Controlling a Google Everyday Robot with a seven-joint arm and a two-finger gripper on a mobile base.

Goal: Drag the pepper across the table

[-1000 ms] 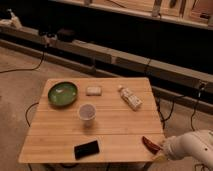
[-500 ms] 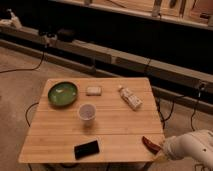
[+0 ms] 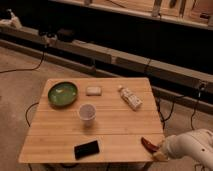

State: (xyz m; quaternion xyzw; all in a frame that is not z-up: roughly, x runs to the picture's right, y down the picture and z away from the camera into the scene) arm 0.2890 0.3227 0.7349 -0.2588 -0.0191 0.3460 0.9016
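The pepper point(image 3: 148, 144) is a small dark-red chili lying at the front right corner of the bamboo table point(image 3: 60, 131), its tip pointing back and left. My gripper point(image 3: 160, 148) comes in from the lower right on a white arm point(image 3: 192, 144) and sits at the table's right front edge, right against the pepper's near end. The end of the pepper under the gripper is hidden.
A green bowl point(image 3: 62, 93), a pale sponge point(image 3: 93, 90), a white labelled tube point(image 3: 130, 97), a clear cup point(image 3: 87, 112) and a black phone point(image 3: 87, 149) are on the table. Cables lie on the floor; a long ledge runs behind.
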